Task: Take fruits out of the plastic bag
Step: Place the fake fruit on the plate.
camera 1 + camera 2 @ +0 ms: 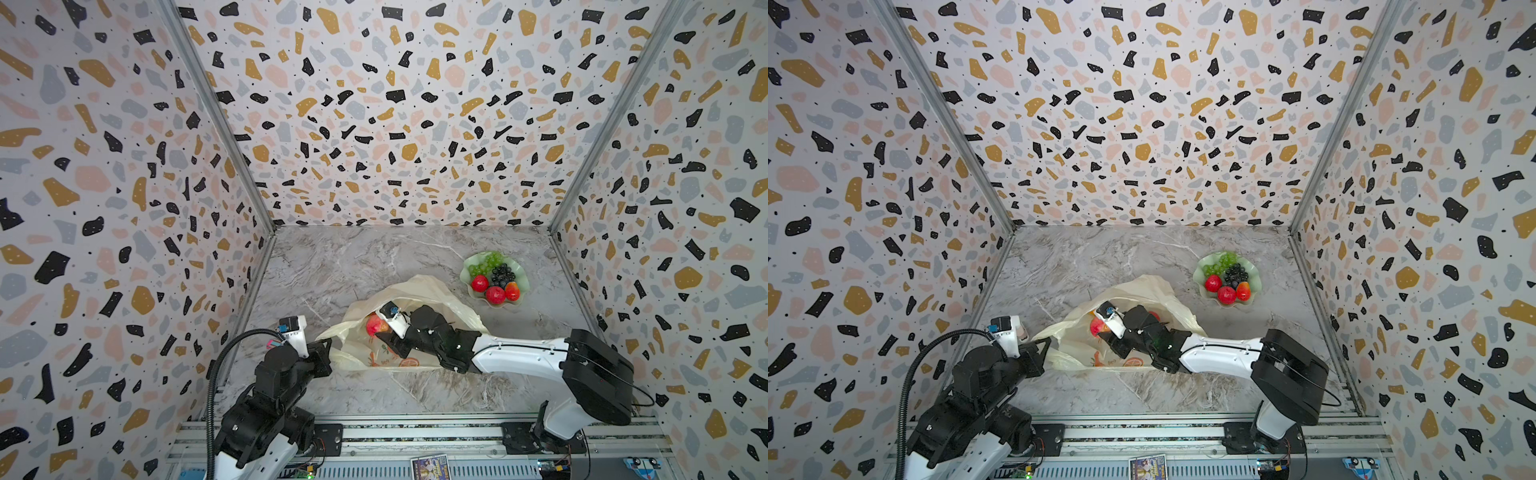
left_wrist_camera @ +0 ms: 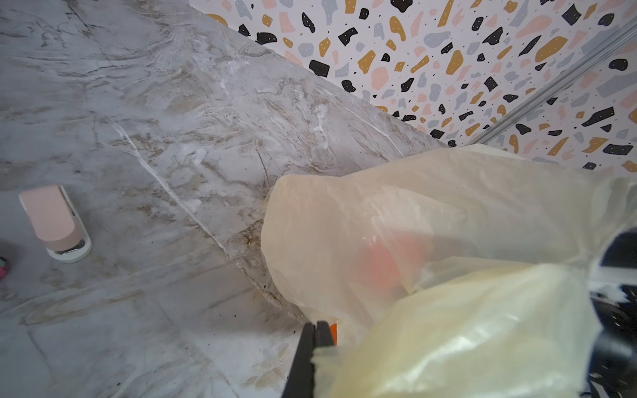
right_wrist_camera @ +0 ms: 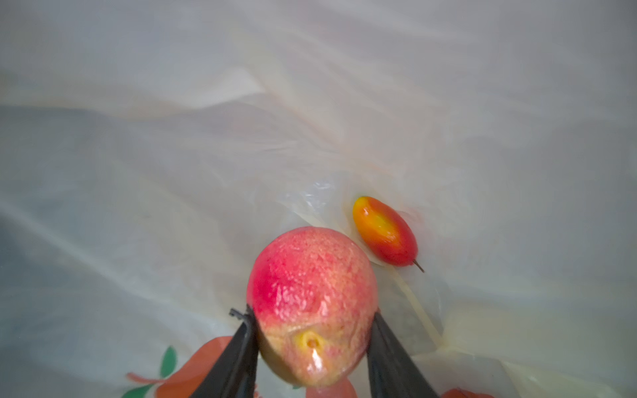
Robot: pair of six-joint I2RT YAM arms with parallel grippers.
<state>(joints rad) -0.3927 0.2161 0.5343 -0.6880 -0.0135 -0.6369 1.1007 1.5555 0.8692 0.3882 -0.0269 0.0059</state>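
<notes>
Overhead first. In both top views the plastic bag lies crumpled on the marble table at lower centre of the frame. Its length runs from lower left up toward the right. The pale green dish stands just beside its upper-right end; whether they touch I cannot tell. Dish holds green grapes, dark grapes, red apples and a red-orange fruit.

The right gripper reaches in through the bag's mouth from the right, tips at a red-pink fruit inside. The left gripper sits at the bag's lower-left edge. Its grip is too small to read from here.

Left wrist view. The black fingers are pressed together on a fold of bag film. This view also shows a red blur through the film, and a pink-and-white object lying on the table well apart from the bag.

Right wrist view, inside the bag. Both jaws press the flanks of the red-pink fruit, which is pinched between them. Its yellow dimpled end faces the camera, and its long axis runs along the gripper's reach.

A small red-yellow fruit, not clear from overhead, lies on the film just beside the held one. It is oval, long axis slanted, with the thin stalk toward the camera and the yellow tip deeper in. A printed orange picture shows under the jaws.
</notes>
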